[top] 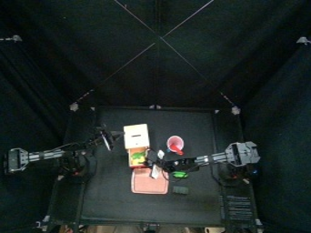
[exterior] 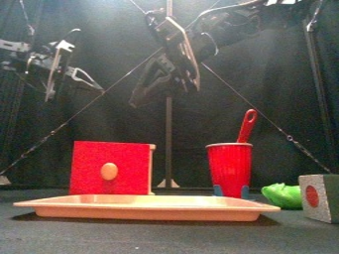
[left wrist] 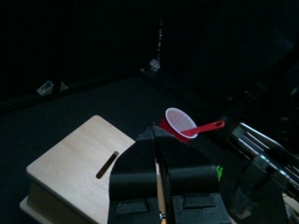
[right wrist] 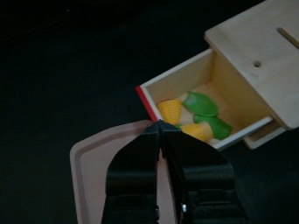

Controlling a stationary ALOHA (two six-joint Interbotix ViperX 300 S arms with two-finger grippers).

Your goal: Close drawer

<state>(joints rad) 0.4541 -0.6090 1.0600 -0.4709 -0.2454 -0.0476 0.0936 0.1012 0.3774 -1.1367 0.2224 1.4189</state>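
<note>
The drawer stands pulled out of its cream-topped wooden unit. Its red front with a round knob faces the front camera. Yellow and green toy pieces lie inside it. My right gripper hovers at the drawer's right edge, behind the pinkish board, jaws shut on nothing. My left gripper hangs off the unit's left side, away from the cup, jaws pressed together and empty. In the top view it shows as the left gripper, left of the unit.
A red cup with a red handle sticking out stands right of the unit. A flat pinkish-red board lies in front of the drawer. A green piece and a grey cube with a red dot sit at the front right.
</note>
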